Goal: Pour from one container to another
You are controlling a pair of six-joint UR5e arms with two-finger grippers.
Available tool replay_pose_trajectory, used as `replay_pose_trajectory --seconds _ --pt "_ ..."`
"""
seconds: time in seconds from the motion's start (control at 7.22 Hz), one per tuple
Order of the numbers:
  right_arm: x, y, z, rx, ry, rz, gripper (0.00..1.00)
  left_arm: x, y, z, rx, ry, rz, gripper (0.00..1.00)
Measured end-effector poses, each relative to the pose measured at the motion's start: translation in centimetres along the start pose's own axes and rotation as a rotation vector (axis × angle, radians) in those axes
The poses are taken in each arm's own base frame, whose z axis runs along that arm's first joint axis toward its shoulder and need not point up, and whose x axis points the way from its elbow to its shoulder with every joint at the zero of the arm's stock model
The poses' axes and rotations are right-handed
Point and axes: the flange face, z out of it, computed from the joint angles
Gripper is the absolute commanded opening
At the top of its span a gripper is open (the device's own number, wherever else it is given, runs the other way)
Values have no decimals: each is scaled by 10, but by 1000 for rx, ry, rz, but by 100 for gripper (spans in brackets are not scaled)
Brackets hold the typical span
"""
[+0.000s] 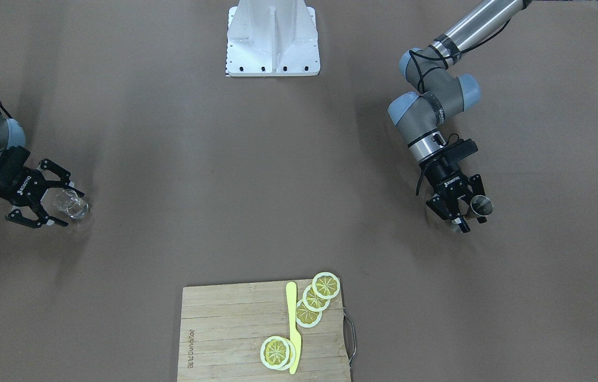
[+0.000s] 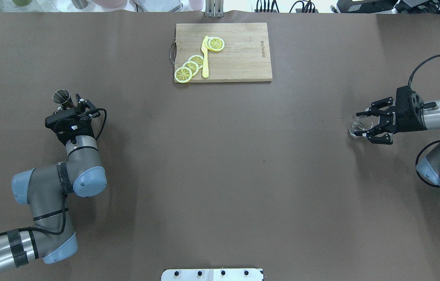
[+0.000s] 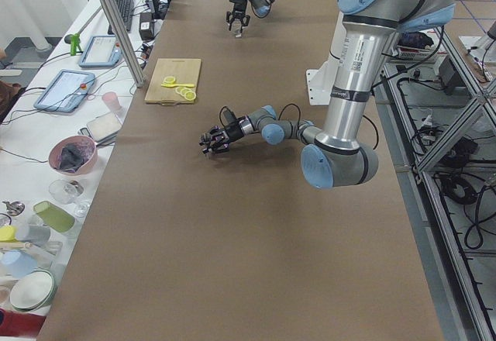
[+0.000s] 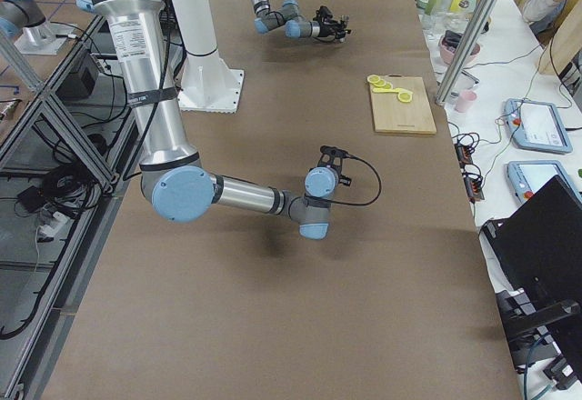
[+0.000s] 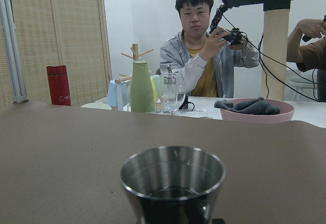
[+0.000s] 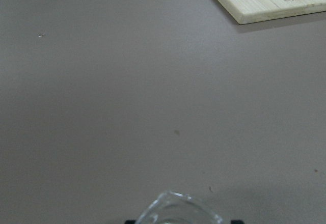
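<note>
A small metal cup (image 1: 482,203) (image 2: 61,95) stands upright on the brown table on my left side. My left gripper (image 1: 471,218) (image 2: 72,104) is low at the table and half open around it. The cup's open rim (image 5: 173,175) fills the bottom centre of the left wrist view. On my right side a clear glass (image 1: 72,203) (image 2: 358,127) stands on the table. My right gripper (image 1: 68,208) (image 2: 361,124) is open, one finger on each side of the glass. Only the glass's rim (image 6: 178,211) shows in the right wrist view.
A wooden cutting board (image 2: 239,58) (image 1: 225,329) lies at the far middle edge, carrying lemon slices (image 2: 190,66) and a yellow knife (image 2: 205,54). The white robot base (image 1: 272,40) sits at the near edge. People sit behind a side table with cups and a pink bowl (image 5: 254,109).
</note>
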Motion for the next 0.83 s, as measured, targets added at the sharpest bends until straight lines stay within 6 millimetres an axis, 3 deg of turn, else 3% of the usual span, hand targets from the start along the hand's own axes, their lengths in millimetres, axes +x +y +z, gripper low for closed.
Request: replay_pose_trajectory --seconds 0.42,0.55,0.69,0.83 --pt "0 0 1 0 0 8 61 -1 1 0 7 2 2 42" --pt "-1 0 1 0 -1 9 42 -1 1 0 6 2 -1 40" --pt "-1 0 1 0 -1 10 15 -2 1 0 6 2 -2 40" --pt "-1 -2 1 2 -3 8 0 -2 1 0 5 3 -4 39"
